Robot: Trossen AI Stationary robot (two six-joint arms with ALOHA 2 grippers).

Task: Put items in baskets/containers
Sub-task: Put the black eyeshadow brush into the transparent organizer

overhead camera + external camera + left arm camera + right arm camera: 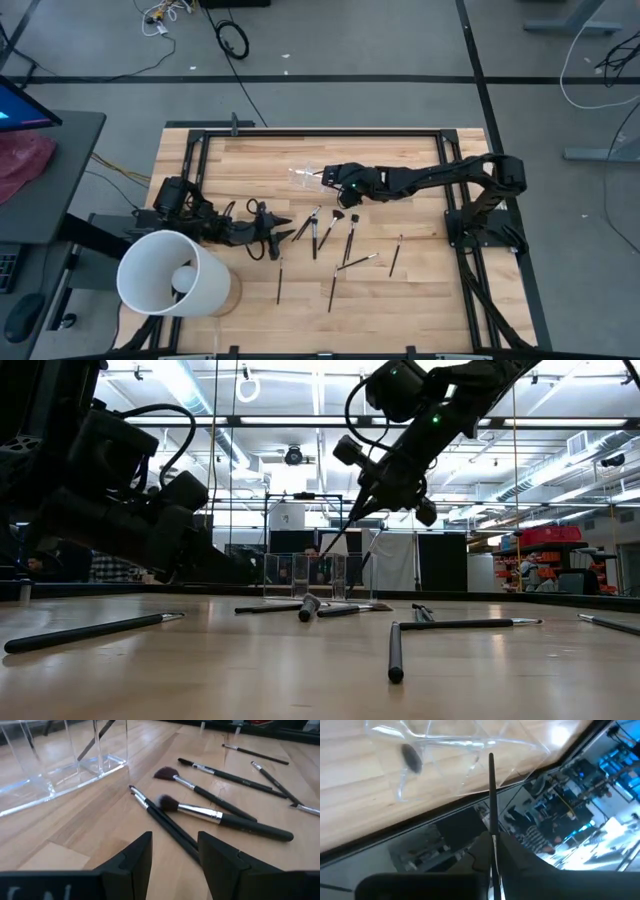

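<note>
Wooden table (420, 290) carries scattered brushes (348, 236) beside white bucket (172, 274)

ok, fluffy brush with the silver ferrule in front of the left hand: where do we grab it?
Mid dark handle of the fluffy brush, past the silver ferrule, left hand coming straight down, closing across the shaft. It lies flat on the table, and thin brushes crowd its bristle end; the handle stretch looks clear.
</note>
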